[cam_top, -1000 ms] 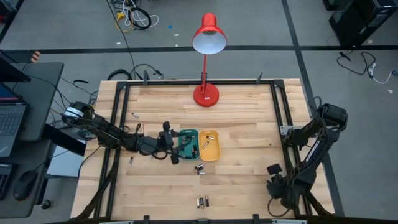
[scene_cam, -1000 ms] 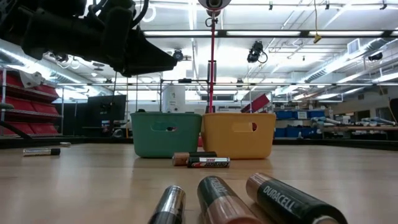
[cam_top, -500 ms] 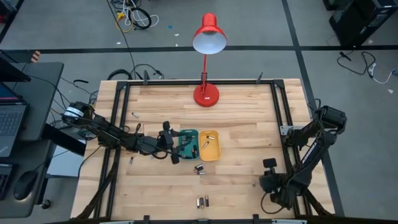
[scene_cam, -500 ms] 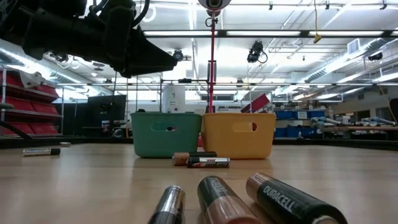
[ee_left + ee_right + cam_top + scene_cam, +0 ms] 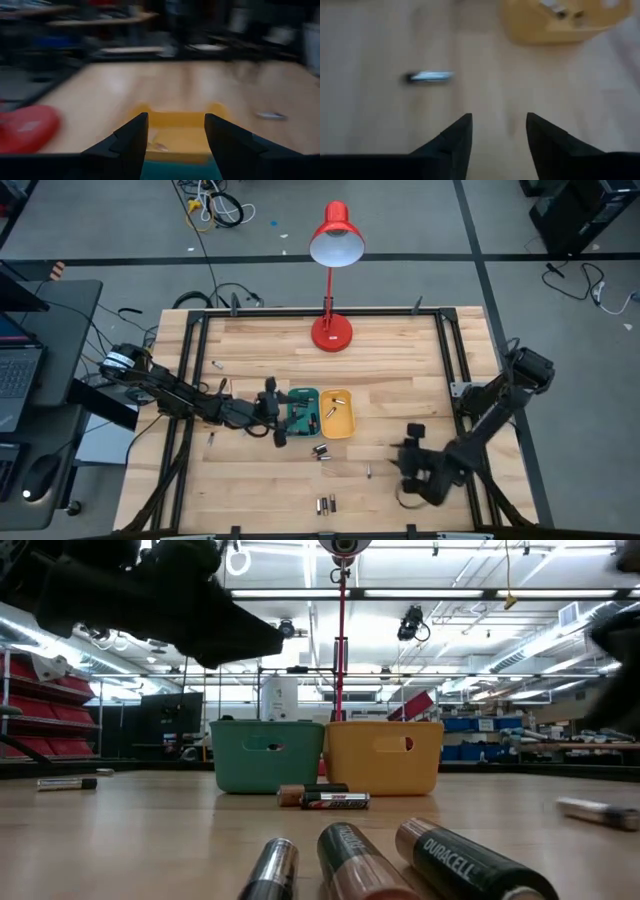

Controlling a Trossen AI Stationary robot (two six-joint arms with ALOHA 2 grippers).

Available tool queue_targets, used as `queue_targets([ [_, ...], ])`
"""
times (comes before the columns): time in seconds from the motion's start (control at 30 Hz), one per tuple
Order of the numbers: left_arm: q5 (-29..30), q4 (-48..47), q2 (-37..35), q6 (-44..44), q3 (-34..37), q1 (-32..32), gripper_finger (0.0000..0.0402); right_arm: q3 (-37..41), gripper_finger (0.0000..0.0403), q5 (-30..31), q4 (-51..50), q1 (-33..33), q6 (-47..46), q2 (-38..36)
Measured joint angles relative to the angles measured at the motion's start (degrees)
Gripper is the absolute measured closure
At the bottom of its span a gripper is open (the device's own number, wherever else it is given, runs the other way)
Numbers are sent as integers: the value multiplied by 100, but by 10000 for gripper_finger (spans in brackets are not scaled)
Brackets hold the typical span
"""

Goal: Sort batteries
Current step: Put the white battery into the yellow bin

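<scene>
Batteries are partly sorted: some lie in the yellow bin and the green bin, while others remain loose on the table — three just in front of the bins, a cluster at the near edge, one silvery cell between them, and a few on the left side. The left gripper hovers at the green bin, fingers parted and empty. The right gripper sits near the silvery cell, jaws apart, gripping nothing. Much sorting looks left.
</scene>
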State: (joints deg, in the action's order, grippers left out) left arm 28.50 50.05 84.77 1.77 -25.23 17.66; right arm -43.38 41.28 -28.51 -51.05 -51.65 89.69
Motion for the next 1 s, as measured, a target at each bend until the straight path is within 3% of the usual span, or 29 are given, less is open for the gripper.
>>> queue_targets([
  [0.13,-1293,-949,-91,218,-68,53,190,0,211,26,255,705,114,0],
  [0.23,-1792,-2537,-224,741,-369,230,190,0,205,135,482,1135,126,0],
  [0.43,-1286,-6583,-372,2099,-1545,712,190,0,208,280,1154,1623,559,-2],
  [0.53,-1024,-7877,-372,2643,-2010,929,190,-2,213,283,1532,1761,922,-2],
  [0.67,-778,-8585,-372,3046,-2284,1086,190,-2,216,279,1806,1832,1236,-2],
  [0.8,-570,-8481,-372,3153,-2363,1096,190,-2,217,275,1856,1829,1424,-4],
  [1.0,-853,-8563,-369,3272,-2361,1096,190,-2,218,264,1849,1829,1435,-7],
])
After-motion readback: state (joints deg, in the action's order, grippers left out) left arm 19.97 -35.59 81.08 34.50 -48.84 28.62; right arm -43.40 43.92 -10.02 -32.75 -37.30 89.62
